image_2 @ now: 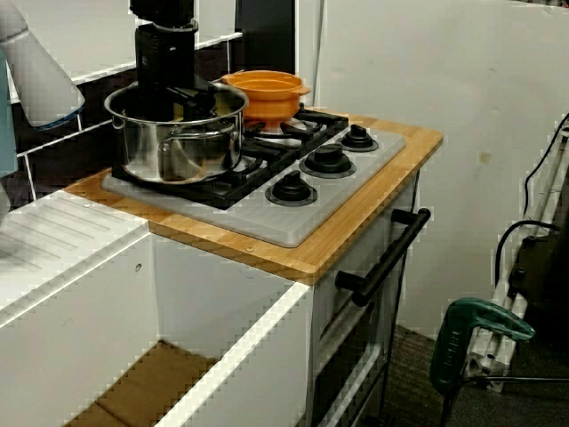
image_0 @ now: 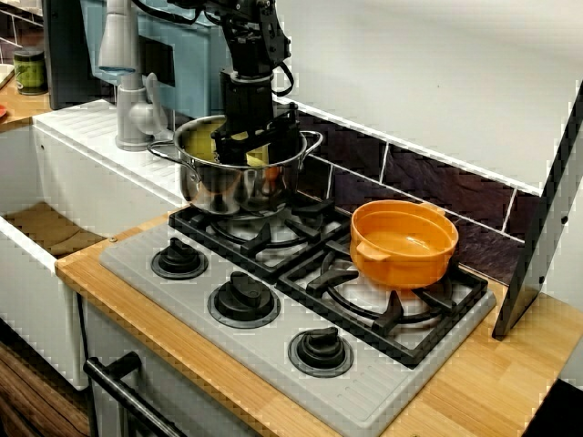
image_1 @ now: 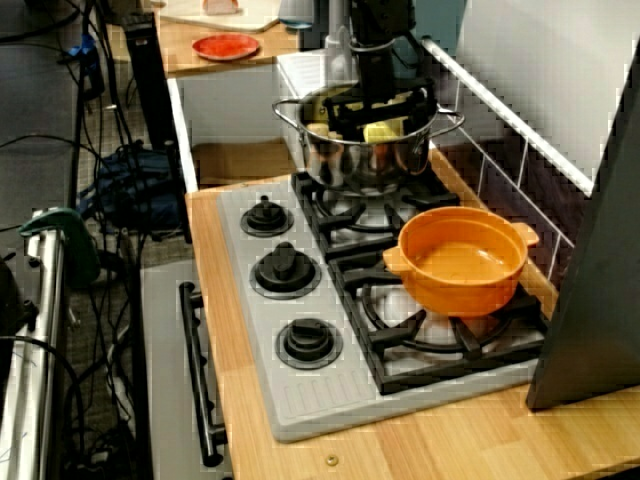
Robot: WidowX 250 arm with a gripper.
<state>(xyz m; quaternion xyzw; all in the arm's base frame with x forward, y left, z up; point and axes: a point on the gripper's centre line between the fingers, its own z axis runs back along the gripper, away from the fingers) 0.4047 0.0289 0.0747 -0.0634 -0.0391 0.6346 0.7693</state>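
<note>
Counter: wooden top with a grey hob set in it and dark tiles behind.
Me: my gripper hangs straight down into the steel pot, fingertips below its rim.
Jaws: sunk in the pot and half hidden by its wall, but they are spread, not pinching.
Pot: on the burner nearest the sink.
Inside: something yellow lies just beside my fingers, perhaps touching them.
Neighbour: orange pot on the next burner, well apart from me.
Knobs: three black knobs along the hob's front edge.
</note>
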